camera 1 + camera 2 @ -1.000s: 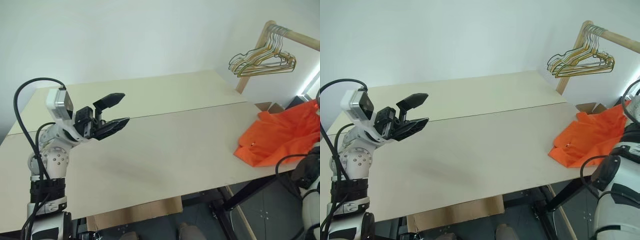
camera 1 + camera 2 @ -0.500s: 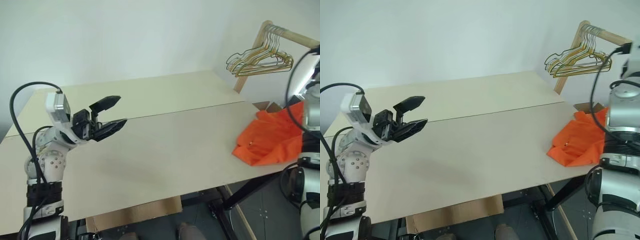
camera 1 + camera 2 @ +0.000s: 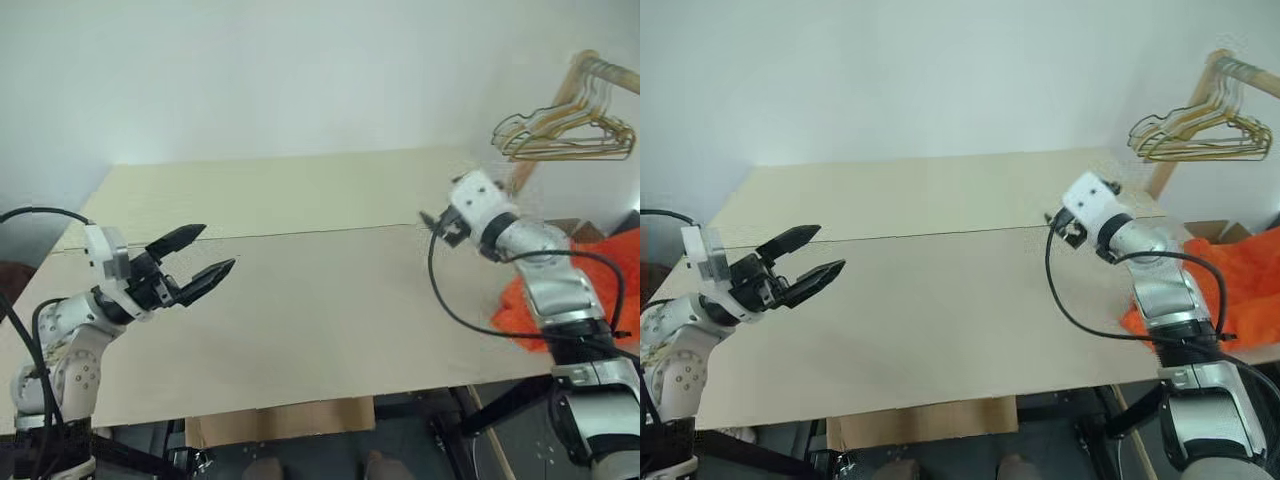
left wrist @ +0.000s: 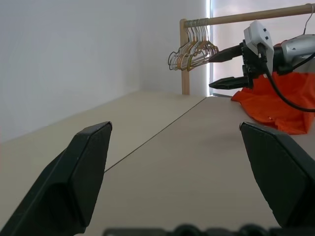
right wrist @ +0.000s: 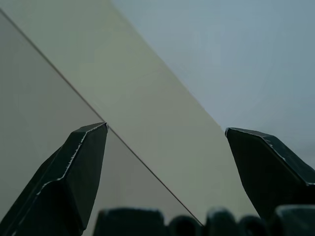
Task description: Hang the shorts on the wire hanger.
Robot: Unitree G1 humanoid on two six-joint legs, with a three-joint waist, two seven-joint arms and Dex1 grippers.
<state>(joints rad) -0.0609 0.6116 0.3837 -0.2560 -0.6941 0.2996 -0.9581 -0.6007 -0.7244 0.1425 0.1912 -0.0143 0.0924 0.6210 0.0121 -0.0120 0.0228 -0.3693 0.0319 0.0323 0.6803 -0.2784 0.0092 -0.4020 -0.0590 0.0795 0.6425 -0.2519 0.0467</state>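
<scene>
Over one table with one orange shorts, both grippers' jaws gape wide, empty.

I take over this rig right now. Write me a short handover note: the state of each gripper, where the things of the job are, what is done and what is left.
Left gripper: jaws open, empty, above the table's left side.
Right gripper: jaws open, empty, above the table's right part, pointing toward the left one.
The shorts: crumpled heap at the table's right end, beside the right arm, untouched.
Hangers: a bunch of wire hangers on the wooden rail past the table's far right corner; I cannot pick out the green one.
Done: nothing yet.
Left: fetch the hanger, grasp the shorts, hang them.
</scene>
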